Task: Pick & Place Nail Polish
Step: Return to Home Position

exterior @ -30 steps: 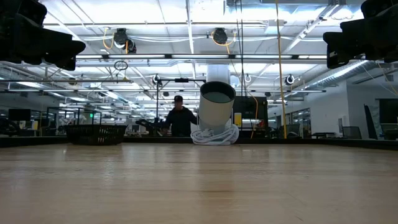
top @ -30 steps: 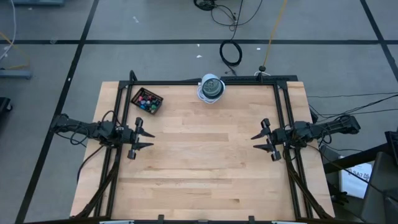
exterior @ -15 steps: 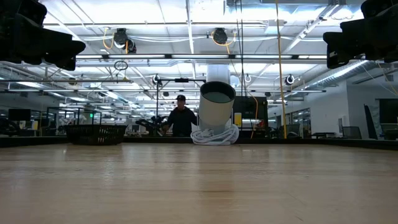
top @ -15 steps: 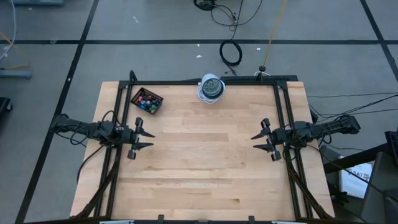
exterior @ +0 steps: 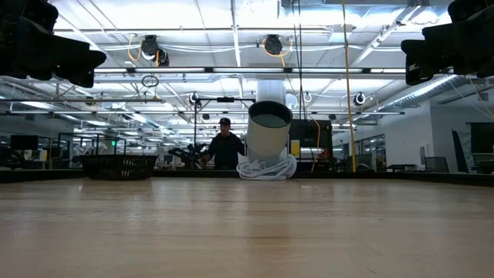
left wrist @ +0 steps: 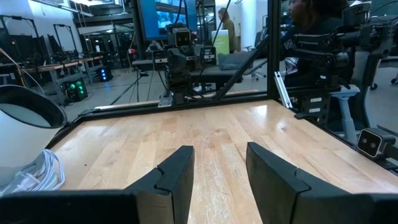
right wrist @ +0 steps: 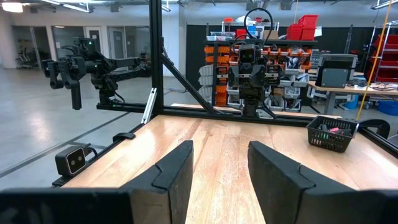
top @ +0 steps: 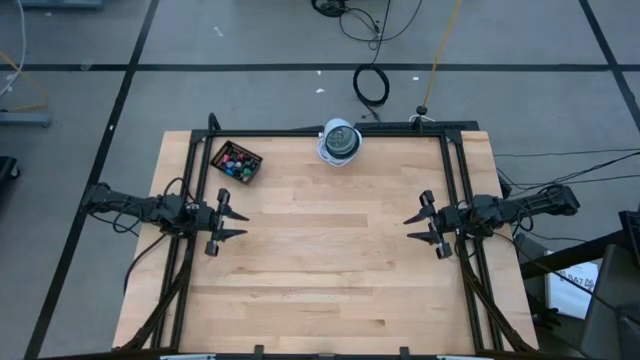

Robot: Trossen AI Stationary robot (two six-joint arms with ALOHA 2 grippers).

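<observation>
Shows no change over the last second. Keeps left end effector (top: 245, 225) and right end effector (top: 408, 230) parked at opposite tabletop (top: 330, 270) sides, fingers spread, empty. Leaves nail polish (top: 235, 163) inside black basket (top: 245, 150), far-left corner; likely finished.

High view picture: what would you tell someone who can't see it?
Colourful nail polish bottles sit in a black basket near the table's back left corner. The left gripper and right gripper hang open at opposite sides, holding nothing.

Wooden table (top: 330, 260) bears a black basket (top: 237, 162) and white cylinder (top: 341, 141).
</observation>
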